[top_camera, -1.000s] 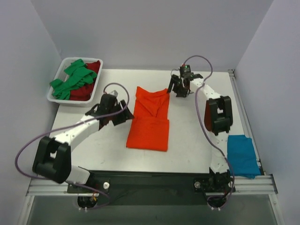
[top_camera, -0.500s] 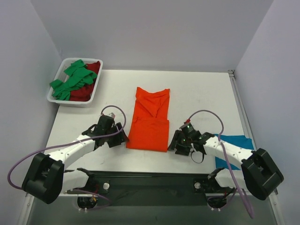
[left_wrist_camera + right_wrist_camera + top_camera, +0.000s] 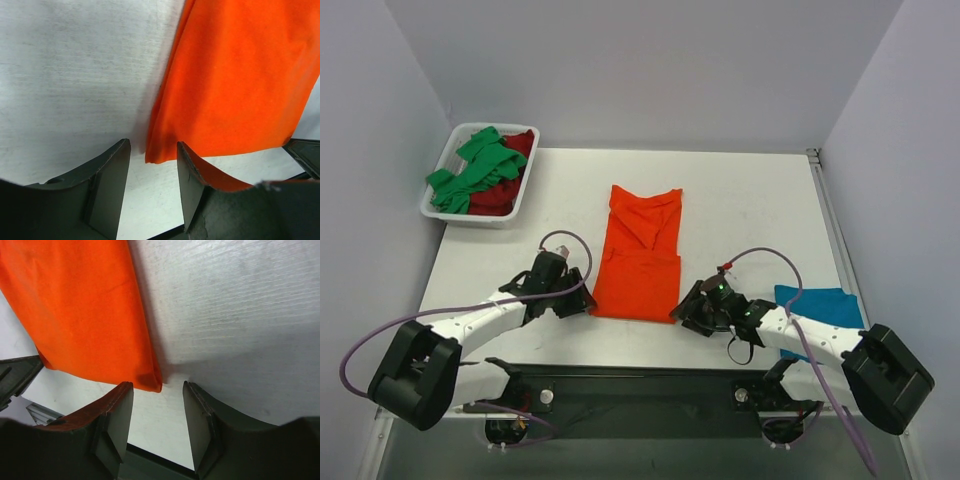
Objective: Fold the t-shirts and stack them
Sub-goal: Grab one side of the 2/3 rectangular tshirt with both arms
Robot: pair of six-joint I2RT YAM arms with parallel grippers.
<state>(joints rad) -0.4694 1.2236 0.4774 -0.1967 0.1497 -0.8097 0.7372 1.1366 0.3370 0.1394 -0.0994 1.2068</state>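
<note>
I am working on the orange shirt (image 3: 640,255), which is lying in the middle of the surface (image 3: 750,215) as a long narrow strip with its sides already turned in. I am reading that as the lengthwise folds and a first crosswise fold being done and the last crosswise fold not yet made.

Both hands are sitting low at the strip's near end. The left hand (image 3: 582,300) is at the near-left corner and the right hand (image 3: 685,312) at the near-right corner. In the left wrist view the left hand (image 3: 152,145) is standing with its jaws parted, and the corner of the orange shirt (image 3: 235,80) is poking into the gap without being pinched. The right wrist view is showing the same for the right hand (image 3: 157,385): jaws apart, the cloth corner (image 3: 85,310) just between them, nothing gripped. So neither hand is holding anything yet.

The teal shirt (image 3: 830,310) is lying at the right edge of the surface as a flat rectangle, partly behind the right arm. I am judging it folded and set down as the base of the stack.

The green shirt (image 3: 480,165) and the dark red shirt (image 3: 498,198) are bunched together in the white tray (image 3: 527,185) at the far left, both unfolded.

By my count one shirt is finished, one is partway through, and two are waiting. What is left is pinching these two corners, carrying them over to halve the orange strip, placing it on the teal one, then doing the pair in the tray.
</note>
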